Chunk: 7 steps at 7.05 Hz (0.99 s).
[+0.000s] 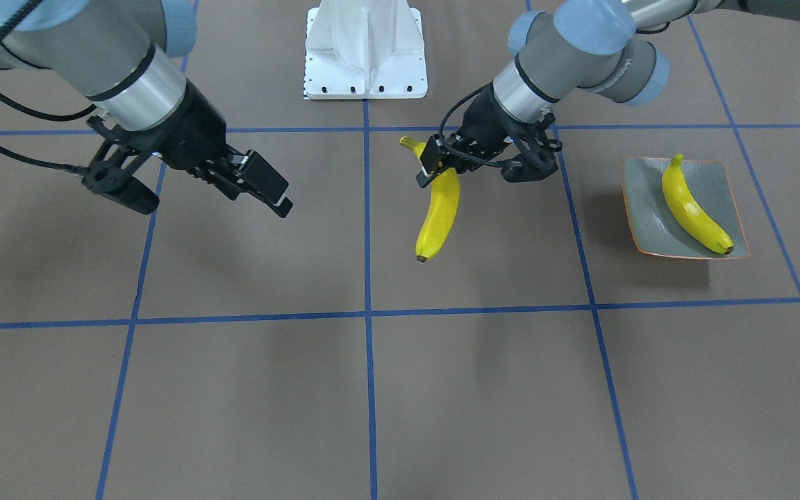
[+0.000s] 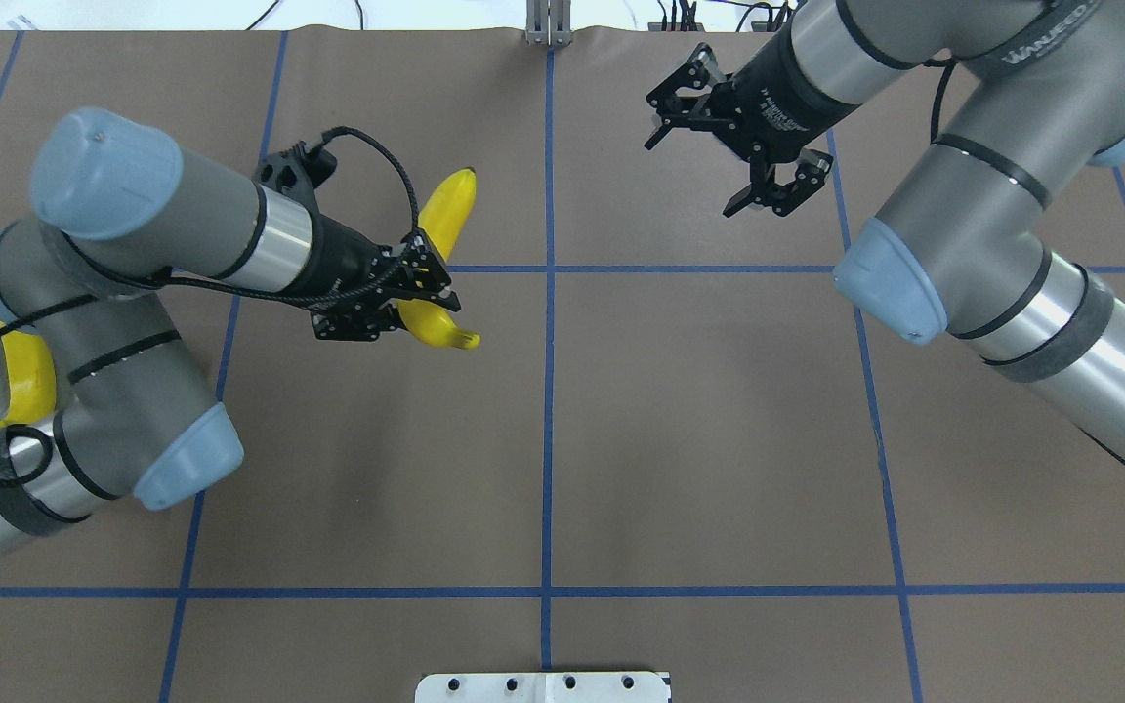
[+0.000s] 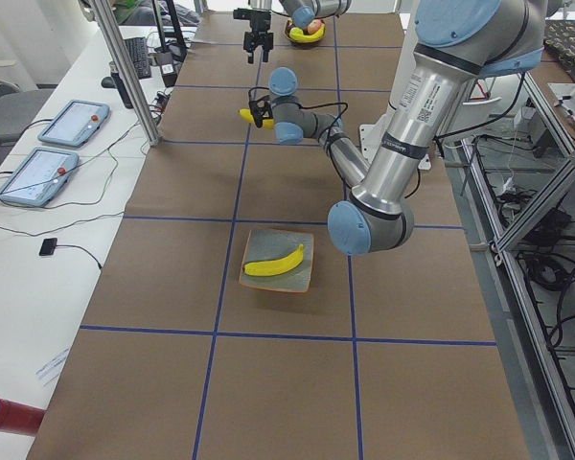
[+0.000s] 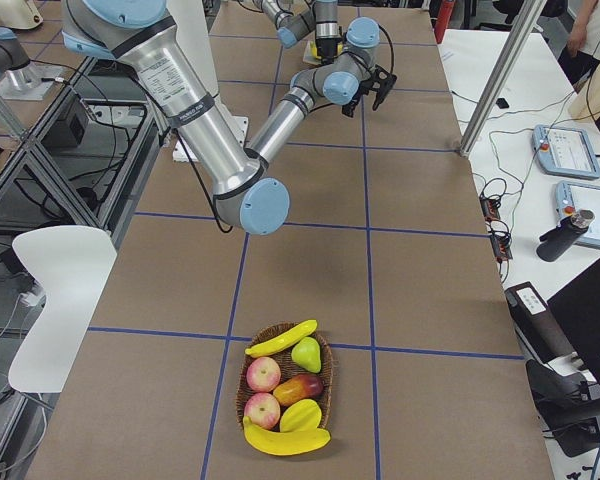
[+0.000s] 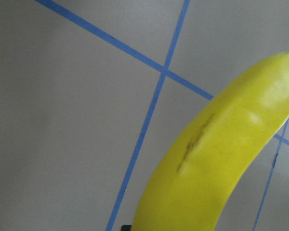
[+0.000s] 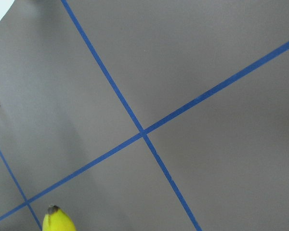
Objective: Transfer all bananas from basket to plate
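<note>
My left gripper [image 1: 444, 165] is shut on a yellow banana [image 1: 439, 210] near its stem end and holds it above the table's middle; the same banana [image 5: 212, 163] fills the left wrist view. The square grey-green plate [image 1: 650, 222] with an orange rim lies to my left and carries one banana [image 1: 693, 208]. Far to my right, the wicker basket [image 4: 323, 352] holds two bananas, one on its near rim [image 4: 285, 441] and one on its far rim [image 4: 280, 339]. Open and empty, my right gripper [image 2: 697, 174] hangs over bare table.
The basket also holds apples [image 4: 264, 375], a green pear [image 4: 306, 354] and a mango. The robot's white base [image 1: 365, 48] stands at the table's back middle. Tablets [image 3: 40, 175] and cables lie on side desks beyond the table's far edge.
</note>
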Each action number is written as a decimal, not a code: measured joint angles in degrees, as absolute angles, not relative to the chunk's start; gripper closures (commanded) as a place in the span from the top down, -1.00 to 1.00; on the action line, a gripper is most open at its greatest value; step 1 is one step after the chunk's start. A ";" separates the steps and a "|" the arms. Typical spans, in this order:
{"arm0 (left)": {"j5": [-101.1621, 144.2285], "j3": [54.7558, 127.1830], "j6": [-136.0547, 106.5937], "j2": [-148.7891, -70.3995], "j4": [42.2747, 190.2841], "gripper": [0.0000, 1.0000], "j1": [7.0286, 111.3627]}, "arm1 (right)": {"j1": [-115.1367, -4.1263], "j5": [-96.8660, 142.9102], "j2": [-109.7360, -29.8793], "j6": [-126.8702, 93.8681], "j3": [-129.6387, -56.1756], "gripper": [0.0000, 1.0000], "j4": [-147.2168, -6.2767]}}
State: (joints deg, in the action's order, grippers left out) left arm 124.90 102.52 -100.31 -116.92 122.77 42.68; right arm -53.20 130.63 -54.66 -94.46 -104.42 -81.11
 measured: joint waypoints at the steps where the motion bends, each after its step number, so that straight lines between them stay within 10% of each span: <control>1: 127.86 102.52 -99.89 -114.90 122.13 -1.00 46.53 | -55.16 131.33 -56.44 -91.73 -105.64 1.00 -81.19; 7: 134.90 104.25 -97.71 -102.56 121.75 -1.00 57.29 | -65.08 137.55 -67.21 -74.70 -107.37 1.00 -81.86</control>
